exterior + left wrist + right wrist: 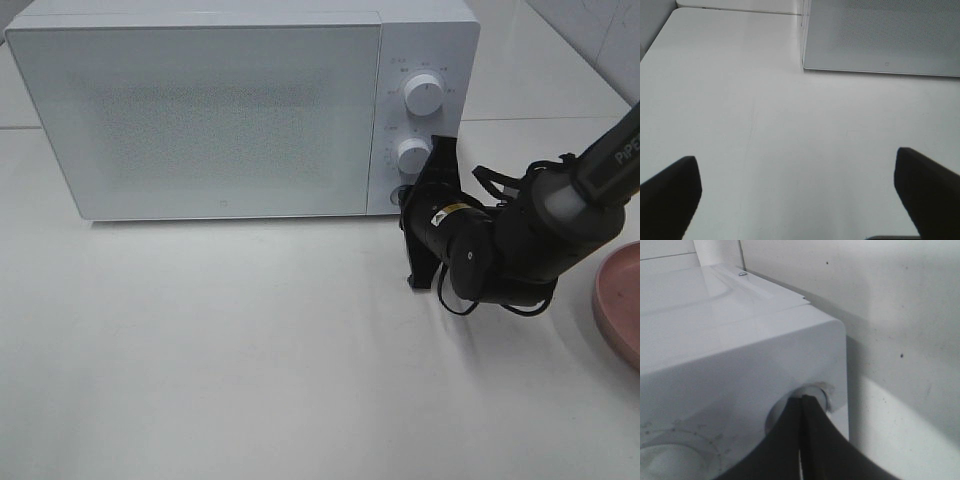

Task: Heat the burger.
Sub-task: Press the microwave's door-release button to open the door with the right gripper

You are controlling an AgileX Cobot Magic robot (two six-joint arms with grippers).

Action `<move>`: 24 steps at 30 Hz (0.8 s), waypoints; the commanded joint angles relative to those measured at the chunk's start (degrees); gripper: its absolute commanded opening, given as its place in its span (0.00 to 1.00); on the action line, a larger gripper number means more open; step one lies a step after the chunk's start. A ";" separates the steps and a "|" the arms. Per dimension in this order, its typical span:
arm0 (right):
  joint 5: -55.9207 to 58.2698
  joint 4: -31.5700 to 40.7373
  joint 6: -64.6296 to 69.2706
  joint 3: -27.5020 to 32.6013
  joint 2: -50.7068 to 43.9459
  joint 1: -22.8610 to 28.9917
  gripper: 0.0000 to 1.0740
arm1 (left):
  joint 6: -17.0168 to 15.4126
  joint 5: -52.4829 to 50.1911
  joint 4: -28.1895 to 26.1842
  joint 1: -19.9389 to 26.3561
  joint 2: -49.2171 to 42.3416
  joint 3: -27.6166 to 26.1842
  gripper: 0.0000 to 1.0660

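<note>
Exterior high: white tabletop (250, 350) (tiled wall (600, 35)); left fingers (670, 192) wide, empty; right fingers (817, 440) closed.

A broad white table (250, 350) filled nearly the whole scene, its matte top faintly speckled. A thin seam crossed it at the far side, where a white microwave (200, 110) stood. A pale tiled surface (600, 35) showed beyond the far right corner. Soft, even light fell from above, leaving only faint shadows on the tabletop.
</note>
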 commanded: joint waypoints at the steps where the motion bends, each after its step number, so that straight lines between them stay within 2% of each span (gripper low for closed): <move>1: -2.46 -0.06 -0.40 -2.01 0.57 -0.74 0.00 | 0.06 -0.92 -0.23 -0.11 -1.38 0.11 0.96; 7: -7.16 1.95 -1.49 -2.52 0.57 -0.74 0.00 | 0.06 -0.92 -0.23 -0.11 -1.38 0.11 0.96; 24: -4.98 7.39 -9.68 -9.63 0.57 -0.74 0.00 | 0.06 -0.92 -0.23 -0.11 -1.38 0.11 0.96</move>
